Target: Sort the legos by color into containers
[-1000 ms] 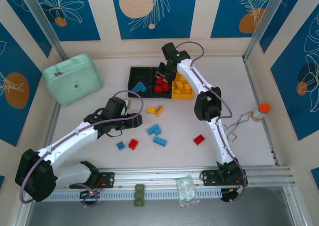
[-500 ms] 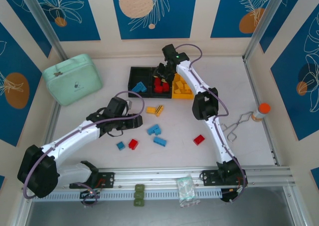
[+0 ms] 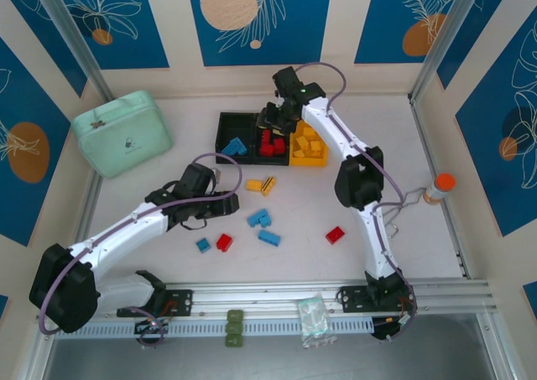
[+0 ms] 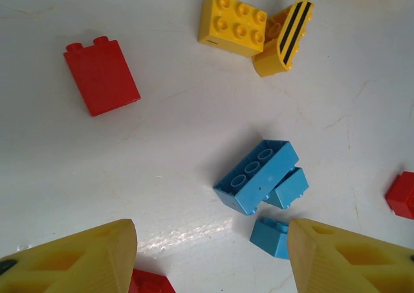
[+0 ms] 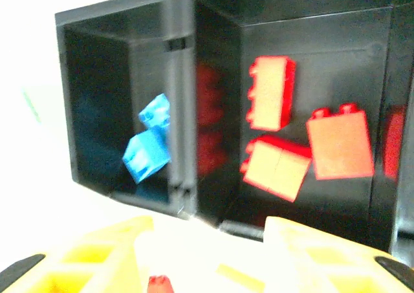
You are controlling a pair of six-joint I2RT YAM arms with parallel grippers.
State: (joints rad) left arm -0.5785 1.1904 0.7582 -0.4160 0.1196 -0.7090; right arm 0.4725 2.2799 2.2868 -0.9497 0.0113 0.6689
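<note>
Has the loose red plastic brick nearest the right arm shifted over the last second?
No. The red plastic brick lies where it was, same spacing from the orange-capped bottle.

Top view looks down from high behind onto the whole worktop (image 3: pixel 419 145). Left wrist view faces it closely. Right wrist view closely overlooks the containers (image 5: pixel 184 66), which the top view shares.

White shells and black joints make up the left arm (image 3: pixel 126 227) and right arm (image 3: pixel 377 237), each trailed by a lilac-grey cable (image 3: pixel 327 65). A green light (image 3: pixel 295 86) glows on the right wrist. The left gripper (image 4: pixel 210 235) has yellow fingers (image 4: pixel 77 257).
</note>
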